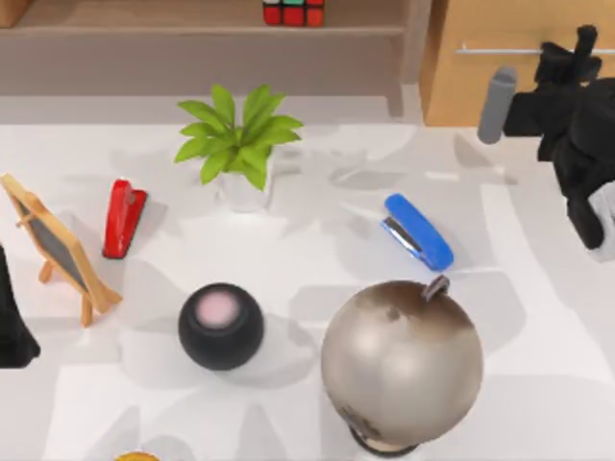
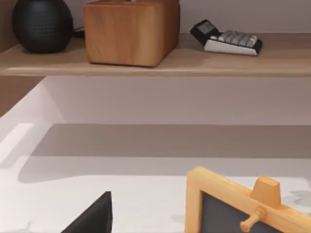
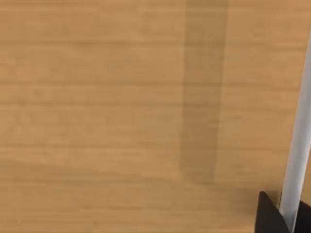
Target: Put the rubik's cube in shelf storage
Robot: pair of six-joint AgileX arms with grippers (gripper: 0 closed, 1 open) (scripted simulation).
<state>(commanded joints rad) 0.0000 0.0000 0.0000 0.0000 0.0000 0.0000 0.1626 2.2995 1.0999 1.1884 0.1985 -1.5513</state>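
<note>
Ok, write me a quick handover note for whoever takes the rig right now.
Right tool: up at the top view's right, by the drawer cabinet; fingers around its handle.
Left arm: parked at the top view's left edge.
Rubik's cube: already sitting on the shelf storage board, free of either tool.
Done: cube placed.
Left: probably just bring the right arm back clear of the cabinet.

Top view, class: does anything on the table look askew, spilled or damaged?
Nothing stands out. The plant, globe and small chalkboard stand upright, both staplers lie flat, and the rubik's cube sits squarely on the shelf storage.
</note>
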